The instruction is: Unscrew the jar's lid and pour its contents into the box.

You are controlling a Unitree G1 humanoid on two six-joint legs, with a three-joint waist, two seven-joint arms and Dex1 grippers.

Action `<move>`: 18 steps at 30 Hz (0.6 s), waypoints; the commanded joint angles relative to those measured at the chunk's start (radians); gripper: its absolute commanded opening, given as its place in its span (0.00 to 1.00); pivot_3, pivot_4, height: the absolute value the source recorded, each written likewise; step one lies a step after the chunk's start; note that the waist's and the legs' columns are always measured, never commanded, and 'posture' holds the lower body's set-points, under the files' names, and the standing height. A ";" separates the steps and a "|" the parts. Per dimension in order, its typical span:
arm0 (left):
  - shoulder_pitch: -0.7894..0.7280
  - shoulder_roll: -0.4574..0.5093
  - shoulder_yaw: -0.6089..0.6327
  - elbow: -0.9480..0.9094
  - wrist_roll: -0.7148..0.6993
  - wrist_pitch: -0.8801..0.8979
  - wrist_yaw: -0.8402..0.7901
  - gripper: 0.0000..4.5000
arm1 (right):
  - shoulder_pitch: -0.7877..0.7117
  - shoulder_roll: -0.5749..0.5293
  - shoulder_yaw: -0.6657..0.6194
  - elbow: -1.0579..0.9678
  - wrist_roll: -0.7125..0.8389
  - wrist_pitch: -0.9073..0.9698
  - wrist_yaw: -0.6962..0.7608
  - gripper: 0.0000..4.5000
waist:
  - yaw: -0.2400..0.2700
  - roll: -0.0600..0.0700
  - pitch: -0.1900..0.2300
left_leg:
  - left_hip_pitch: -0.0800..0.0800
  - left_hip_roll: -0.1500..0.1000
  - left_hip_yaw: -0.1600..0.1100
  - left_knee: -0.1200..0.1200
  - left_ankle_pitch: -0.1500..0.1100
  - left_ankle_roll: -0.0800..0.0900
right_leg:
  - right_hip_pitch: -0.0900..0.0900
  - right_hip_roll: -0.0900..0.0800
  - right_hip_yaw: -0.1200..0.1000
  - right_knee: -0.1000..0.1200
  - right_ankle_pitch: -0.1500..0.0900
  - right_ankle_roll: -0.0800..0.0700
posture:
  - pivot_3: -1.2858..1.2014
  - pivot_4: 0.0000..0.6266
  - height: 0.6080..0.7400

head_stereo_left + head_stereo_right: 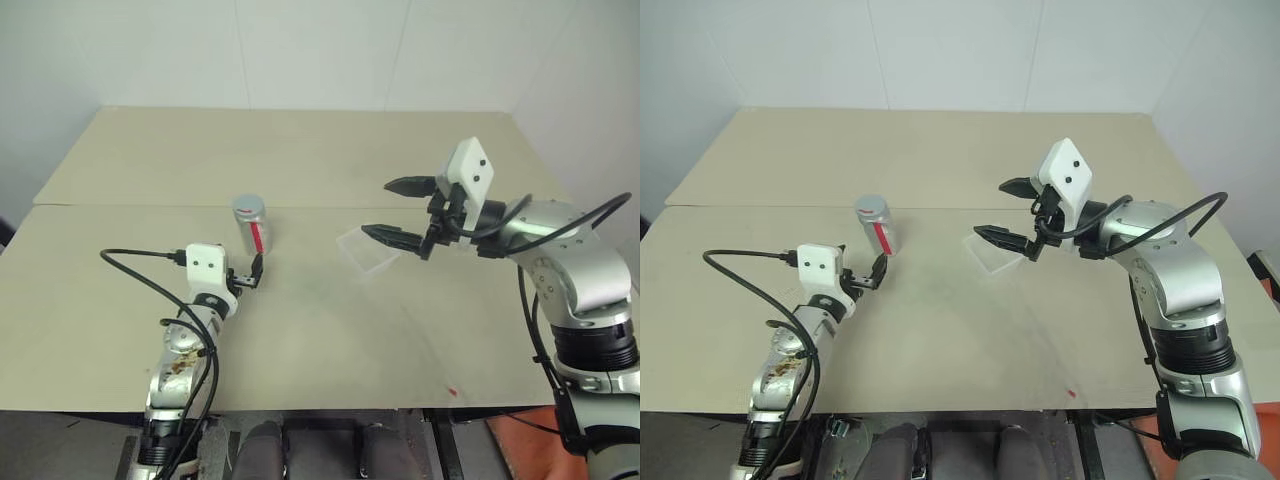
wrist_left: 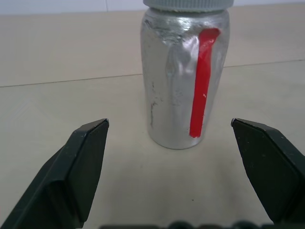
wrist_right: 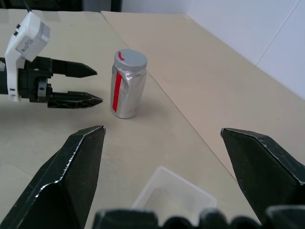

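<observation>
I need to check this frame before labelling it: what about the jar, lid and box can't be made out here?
- Jar contents: left wrist view, silvery wall hides them.
- Lid: left wrist view, cut off by the edge.
- Box: right wrist view, near end hidden behind the right gripper.
- Box in the head views: near-invisible plastic, depth unclear.

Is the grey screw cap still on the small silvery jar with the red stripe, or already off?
On. The grey screw cap sits flat atop the upright silvery jar with the red stripe, which stands untouched on the table.
</observation>
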 commanded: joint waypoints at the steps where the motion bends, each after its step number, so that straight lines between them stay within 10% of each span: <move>1: -0.022 -0.017 -0.008 -0.010 0.020 -0.026 0.026 0.99 | -0.013 -0.014 -0.030 -0.040 0.009 0.004 -0.005 1.00 | 0.000 0.000 0.000 | 0.000 0.000 0.000 0.000 0.000 0.000 | 0.000 0.000 0.000 0.000 0.000 0.000 | 0.52 0.24 1.00; 18: -0.092 -0.095 -0.031 0.081 0.085 -0.059 0.136 0.99 | -0.015 -0.036 -0.031 -0.054 0.027 0.018 0.006 1.00 | 0.000 0.000 0.000 | 0.000 0.000 -0.001 0.000 0.000 0.000 | 0.000 0.000 0.000 0.000 0.000 0.000 | 0.52 0.24 1.00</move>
